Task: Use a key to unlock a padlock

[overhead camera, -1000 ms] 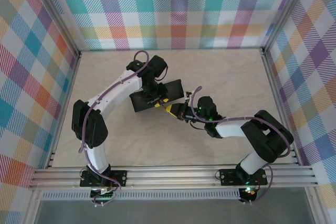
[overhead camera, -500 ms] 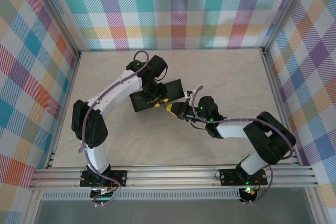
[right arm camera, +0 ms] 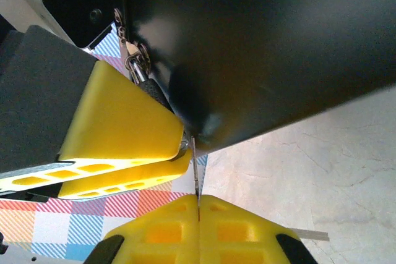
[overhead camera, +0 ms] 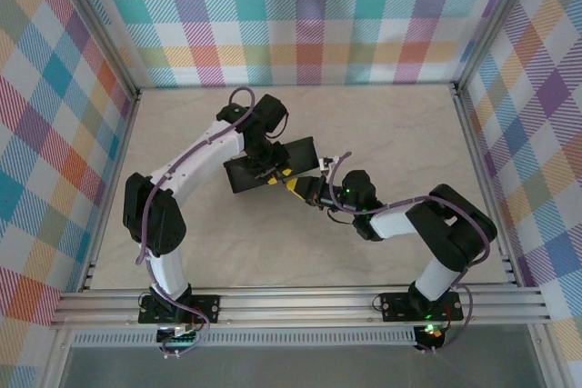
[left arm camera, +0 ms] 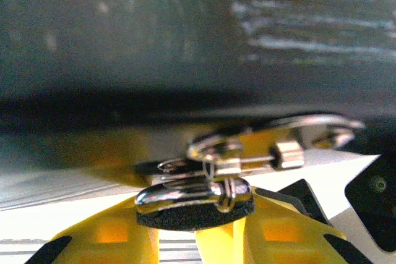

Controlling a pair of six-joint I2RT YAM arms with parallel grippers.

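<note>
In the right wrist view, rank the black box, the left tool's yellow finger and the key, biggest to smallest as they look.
1. black box
2. left tool's yellow finger, perhaps enlarged by nearness
3. key, a thin sliver

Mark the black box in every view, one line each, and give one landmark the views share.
Top external: the box lies mid-table, partly under the left gripper.
Left wrist: its dark wall spans the upper half, above the yellow fingers.
Right wrist: its black side takes the upper right.
Shared landmark: the left gripper's yellow fingers, at the box's edge.
</note>
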